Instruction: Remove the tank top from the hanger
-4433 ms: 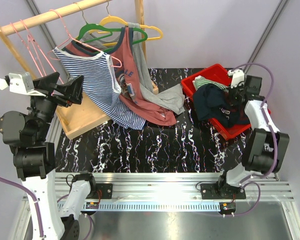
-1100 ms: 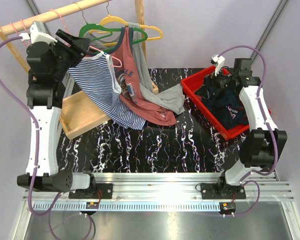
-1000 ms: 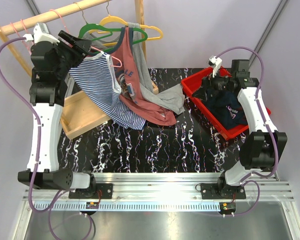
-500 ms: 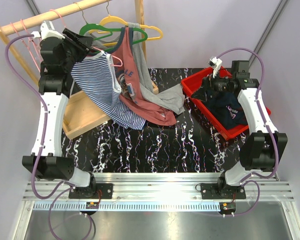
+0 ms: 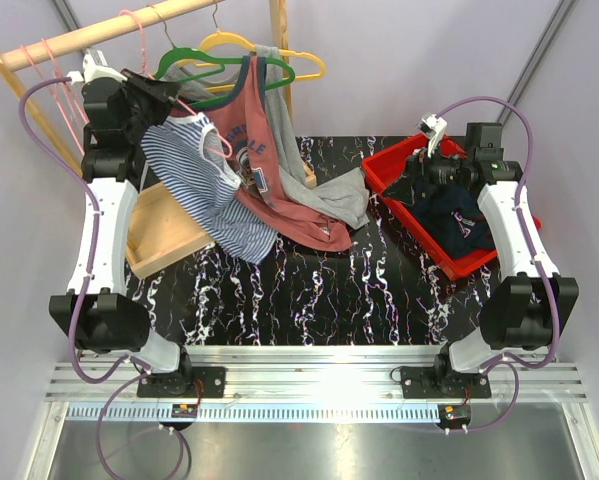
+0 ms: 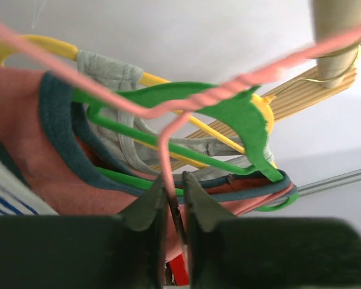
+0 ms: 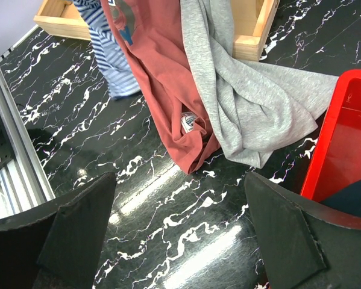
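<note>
The blue-and-white striped tank top (image 5: pixel 194 175) hangs on a pink wire hanger (image 5: pixel 207 128) from the wooden rail (image 5: pixel 89 35) at the back left. My left gripper (image 5: pixel 172 92) is raised beside the rail. In the left wrist view it (image 6: pixel 174 198) is shut on the pink hanger (image 6: pixel 228 90) wire just below its twisted neck. A strip of the striped top (image 6: pixel 5 198) shows at the lower left. My right gripper (image 5: pixel 426 180) hovers over the red bin, and it (image 7: pixel 180 180) is open and holds nothing.
A red tank top (image 5: pixel 279 190) on a green hanger (image 6: pixel 240 114) and a grey garment (image 5: pixel 329 190) on a yellow hanger hang right beside the striped one, trailing onto the table. A wooden tray (image 5: pixel 164 235) sits below. The red bin (image 5: pixel 399 165) holds dark clothes.
My left gripper has shut on the pink hanger wire. The striped top has bunched and swung slightly left. The right arm has risen over the red bin and its gripper has opened.
</note>
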`<state>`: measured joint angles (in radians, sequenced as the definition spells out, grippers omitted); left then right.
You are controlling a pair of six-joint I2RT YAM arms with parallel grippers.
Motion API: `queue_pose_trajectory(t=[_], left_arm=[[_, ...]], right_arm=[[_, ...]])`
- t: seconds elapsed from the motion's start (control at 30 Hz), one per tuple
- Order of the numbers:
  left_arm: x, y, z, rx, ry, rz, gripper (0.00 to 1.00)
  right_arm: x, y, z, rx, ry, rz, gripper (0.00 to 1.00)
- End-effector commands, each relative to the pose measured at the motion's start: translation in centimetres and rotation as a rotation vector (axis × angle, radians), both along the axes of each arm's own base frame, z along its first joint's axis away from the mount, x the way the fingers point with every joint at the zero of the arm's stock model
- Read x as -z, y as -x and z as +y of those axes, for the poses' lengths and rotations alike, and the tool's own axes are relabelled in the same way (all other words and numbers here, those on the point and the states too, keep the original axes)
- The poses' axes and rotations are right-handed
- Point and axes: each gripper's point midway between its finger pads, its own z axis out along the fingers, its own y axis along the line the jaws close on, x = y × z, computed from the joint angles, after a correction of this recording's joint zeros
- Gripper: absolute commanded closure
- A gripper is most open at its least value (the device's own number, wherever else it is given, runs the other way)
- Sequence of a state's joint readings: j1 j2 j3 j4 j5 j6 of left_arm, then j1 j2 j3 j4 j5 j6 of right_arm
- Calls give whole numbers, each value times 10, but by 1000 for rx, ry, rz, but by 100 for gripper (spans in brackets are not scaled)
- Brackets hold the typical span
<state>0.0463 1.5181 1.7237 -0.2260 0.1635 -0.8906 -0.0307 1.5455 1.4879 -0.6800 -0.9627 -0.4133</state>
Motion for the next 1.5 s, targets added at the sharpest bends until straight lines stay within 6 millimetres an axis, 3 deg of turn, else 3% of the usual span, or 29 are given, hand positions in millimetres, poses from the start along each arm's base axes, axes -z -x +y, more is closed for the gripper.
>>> queue_pose_trajectory(t=[0.0,0.03,0.4,0.7,1.23,1.47], left_arm=[[-39,8,-2,39,15,-151,92],[-39,11,-2,41,19,-155,100],[-80,46,-8,95,70,-277,100],[-96,61,-19,162,90,-320,100],[-97,93,-43,304,61,-310,100],[-74,102,-36,249,57,-253,100]], right_arm=[[-17,7,3,-9,-17,-30,5],[-18,7,3,-10,-15,-32,4],[-17,9,1,-5,4,-30,4],[-19,9,1,-6,5,-37,4],[-21,12,2,-18,3,-50,4],[-23,12,3,-26,-3,-55,4]])
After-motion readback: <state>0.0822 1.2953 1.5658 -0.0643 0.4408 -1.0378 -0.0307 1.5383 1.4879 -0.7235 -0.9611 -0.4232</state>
